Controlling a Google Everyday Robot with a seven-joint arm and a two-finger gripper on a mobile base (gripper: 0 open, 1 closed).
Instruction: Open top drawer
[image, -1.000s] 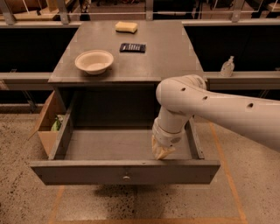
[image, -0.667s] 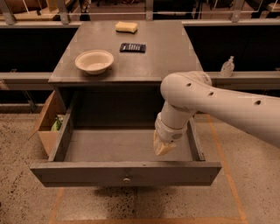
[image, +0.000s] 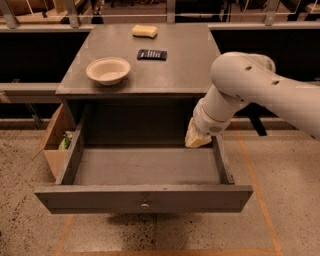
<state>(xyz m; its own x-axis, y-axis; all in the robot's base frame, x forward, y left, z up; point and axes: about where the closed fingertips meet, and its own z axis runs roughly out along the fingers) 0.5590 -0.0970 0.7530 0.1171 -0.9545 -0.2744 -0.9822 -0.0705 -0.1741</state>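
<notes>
- Grey top drawer (image: 100, 198) is standing pulled well out beneath the desk (image: 185, 70).
- End effector (image: 197, 139) is rising from the drawer floor toward its right rear corner; I cannot tell its grip state.
- I am judging the opening complete.

The top drawer (image: 145, 197) is sitting pulled out at 6 o'clock of the desk (image: 185, 75). The claw (image: 196, 141) is hanging over the drawer's 2 o'clock corner. On the desk, a bowl (image: 108, 70) is lying at 8 o'clock, a flat device (image: 152, 54) near centre, and a sponge (image: 144, 31) at 12. A box (image: 50, 145) is standing at the drawer's 9 o'clock.
</notes>
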